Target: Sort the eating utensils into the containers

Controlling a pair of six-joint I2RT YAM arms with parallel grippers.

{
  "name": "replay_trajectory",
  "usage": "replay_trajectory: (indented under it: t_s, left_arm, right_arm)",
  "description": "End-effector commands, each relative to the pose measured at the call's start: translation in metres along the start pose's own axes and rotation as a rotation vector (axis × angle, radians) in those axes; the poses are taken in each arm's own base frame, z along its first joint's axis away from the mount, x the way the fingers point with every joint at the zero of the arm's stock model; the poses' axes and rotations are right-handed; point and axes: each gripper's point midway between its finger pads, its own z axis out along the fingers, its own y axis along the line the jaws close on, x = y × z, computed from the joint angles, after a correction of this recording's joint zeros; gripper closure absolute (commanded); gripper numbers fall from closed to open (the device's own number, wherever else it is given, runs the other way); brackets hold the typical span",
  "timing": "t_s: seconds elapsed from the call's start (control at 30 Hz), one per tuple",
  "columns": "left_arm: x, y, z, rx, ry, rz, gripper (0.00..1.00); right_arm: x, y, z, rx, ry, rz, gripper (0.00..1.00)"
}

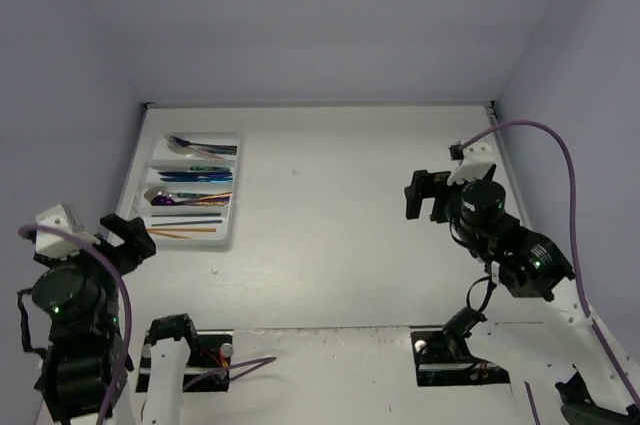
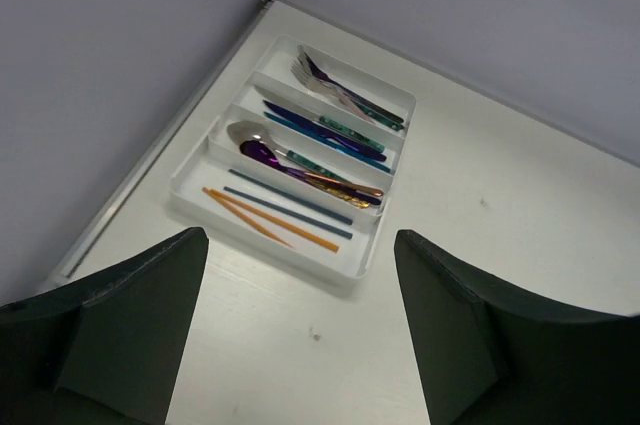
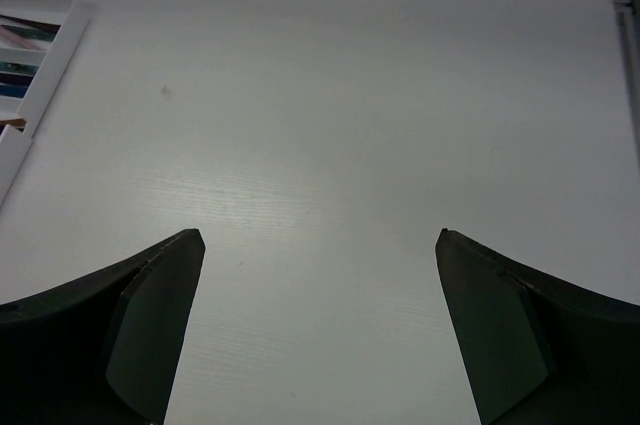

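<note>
The white tray (image 1: 234, 195) lies at the table's back left, and its long containers hold all the eating utensils I can see. Forks (image 2: 340, 97) fill the far container, and teal and blue knives (image 2: 330, 131) lie in the one beside it. Then come silver, purple and gold spoons (image 2: 292, 161), with thin orange and blue sticks (image 2: 282, 213) nearest me. My left gripper (image 1: 128, 235) hangs open and holds nothing, just short of the tray's near wall (image 2: 262, 237). My right gripper (image 1: 426, 197) is open over bare table at the right, with nothing between its fingers (image 3: 160, 315).
Grey walls close the table on the left, back and right. A metal strip (image 2: 150, 170) runs along the left edge beside the tray. The tray's corner (image 3: 62, 40) shows at the left of the right wrist view. A purple cable (image 1: 560, 145) loops above the right arm.
</note>
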Motion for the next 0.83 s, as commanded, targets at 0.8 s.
replay_trajectory:
  t_s: [0.8]
  left_arm:
    - [0.026, 0.049, -0.094, -0.163, 0.02, 0.145, 0.18]
  right_arm:
    - [-0.024, -0.051, -0.059, 0.151, -0.233, 0.013, 0.0]
